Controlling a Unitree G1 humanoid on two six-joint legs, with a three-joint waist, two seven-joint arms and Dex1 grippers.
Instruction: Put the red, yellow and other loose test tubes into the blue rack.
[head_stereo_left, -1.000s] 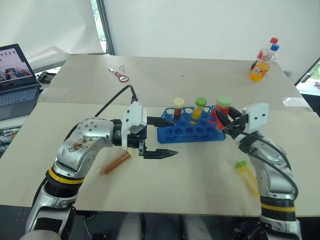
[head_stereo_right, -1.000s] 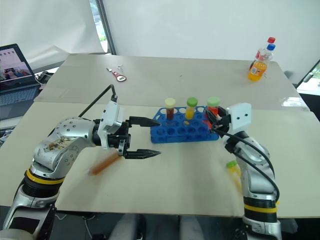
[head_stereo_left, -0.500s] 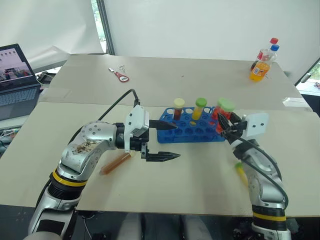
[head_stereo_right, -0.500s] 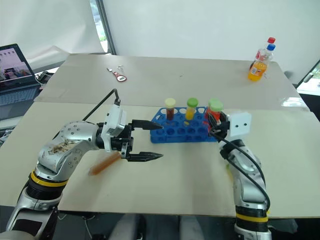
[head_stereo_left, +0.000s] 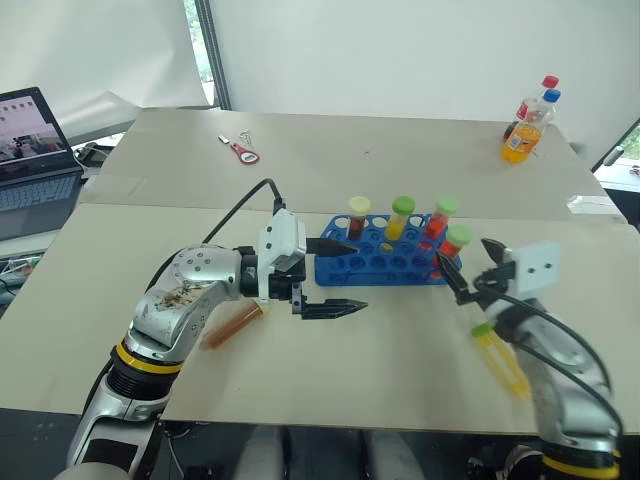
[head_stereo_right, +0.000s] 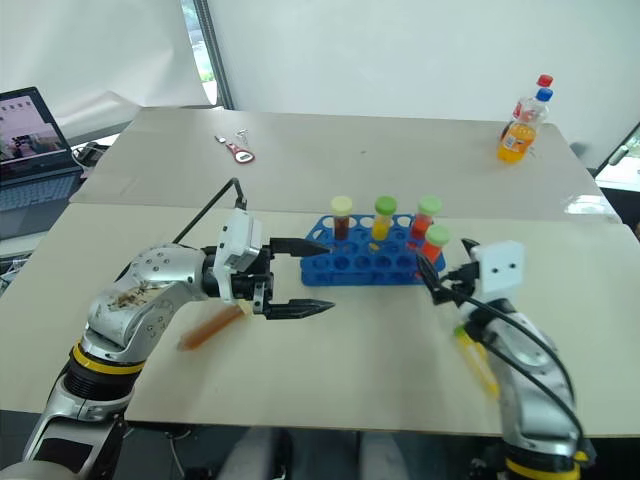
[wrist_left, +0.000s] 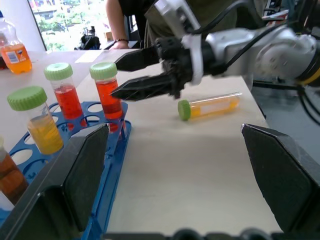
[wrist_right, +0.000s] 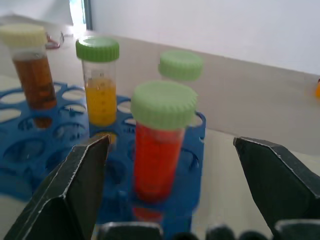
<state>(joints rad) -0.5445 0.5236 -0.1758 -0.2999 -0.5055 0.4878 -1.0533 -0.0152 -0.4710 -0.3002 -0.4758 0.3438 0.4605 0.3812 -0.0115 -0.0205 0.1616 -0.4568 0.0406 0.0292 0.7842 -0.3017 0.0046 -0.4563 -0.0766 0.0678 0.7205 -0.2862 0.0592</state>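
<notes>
Right tool (head_stereo_left: 470, 276) released, fingers spread, just to the right of a green-capped red tube (head_stereo_left: 455, 248) standing in the blue rack (head_stereo_left: 385, 262); left tool (head_stereo_left: 340, 277) spread wide too

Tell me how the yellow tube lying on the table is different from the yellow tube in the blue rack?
The loose yellow tube lies flat on the table, while the racked yellow tube stands upright in the blue rack. The loose one is alone beside the right gripper; the racked one stands between a brown tube and a red tube. Both have green caps and yellow liquid.
</notes>
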